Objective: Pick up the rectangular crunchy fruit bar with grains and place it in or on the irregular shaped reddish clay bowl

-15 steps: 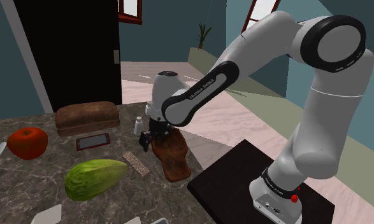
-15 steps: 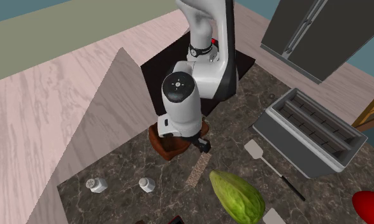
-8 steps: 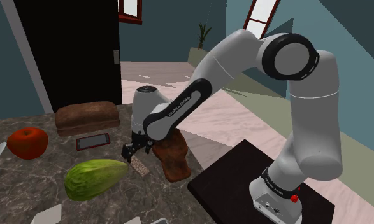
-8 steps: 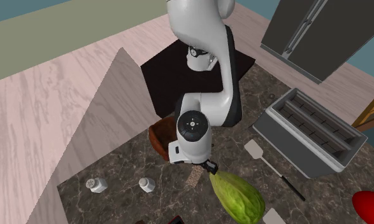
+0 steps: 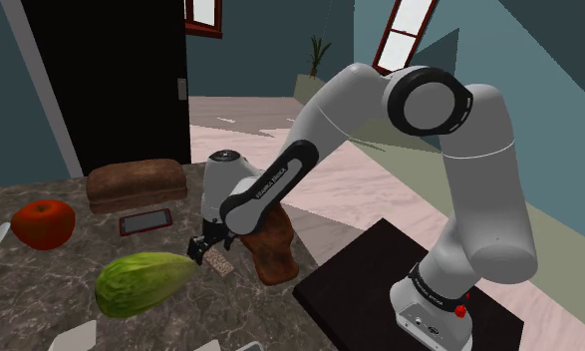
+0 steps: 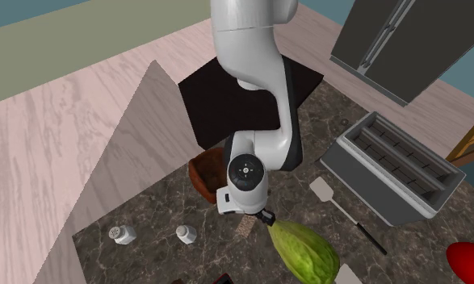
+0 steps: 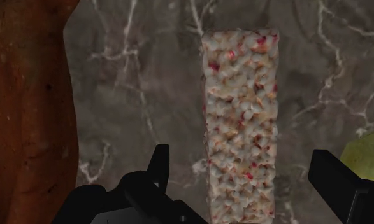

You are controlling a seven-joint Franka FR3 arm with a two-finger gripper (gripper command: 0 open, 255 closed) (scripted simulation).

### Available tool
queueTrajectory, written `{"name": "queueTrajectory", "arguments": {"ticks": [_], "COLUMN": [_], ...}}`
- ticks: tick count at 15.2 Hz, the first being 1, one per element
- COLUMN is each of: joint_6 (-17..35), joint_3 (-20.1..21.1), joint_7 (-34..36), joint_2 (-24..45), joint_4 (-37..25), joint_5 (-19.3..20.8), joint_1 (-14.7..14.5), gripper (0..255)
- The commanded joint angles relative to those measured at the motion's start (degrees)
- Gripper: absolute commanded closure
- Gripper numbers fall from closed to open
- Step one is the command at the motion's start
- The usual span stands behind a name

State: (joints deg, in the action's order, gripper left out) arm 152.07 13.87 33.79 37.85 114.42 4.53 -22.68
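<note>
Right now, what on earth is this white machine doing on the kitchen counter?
The white robot arm holds its black two-finger gripper low over a pale rectangular grainy bar flecked with red, lying on the dark marbled countertop. Its fingers stand open either side of the bar, not yet gripping. The irregular reddish-brown bowl meant to receive it sits close beside.

Item, one arm (image 5: 484,189): we record rounded white shells with dark bands at the joints. Joint cap (image 5: 427,103): round, pale centre, dark ring. Forearm link (image 5: 265,184): dark, with pale lettering along it. Base: white, with a small red button (image 5: 460,310). Stand (image 5: 355,284): flat black box. Gripper (image 5: 202,253): all black, with blocky, angular fingers (image 7: 329,175).
</note>
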Motion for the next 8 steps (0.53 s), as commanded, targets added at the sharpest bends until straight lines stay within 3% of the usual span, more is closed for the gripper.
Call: {"name": "queueTrajectory", "arguments": {"ticks": [1, 7, 8], "joint_6": [0.15, 0.15, 0.15], "joint_3": [-0.18, -0.18, -0.18], "joint_7": [0.17, 0.17, 0.17], "joint_2": [0.84, 0.84, 0.84], "joint_4": [-0.73, -0.73, -0.73], "joint_5": [0.15, 0.15, 0.15], "joint_1": [-0.31, -0.31, -0.31], "gripper": [0, 0, 255]}}
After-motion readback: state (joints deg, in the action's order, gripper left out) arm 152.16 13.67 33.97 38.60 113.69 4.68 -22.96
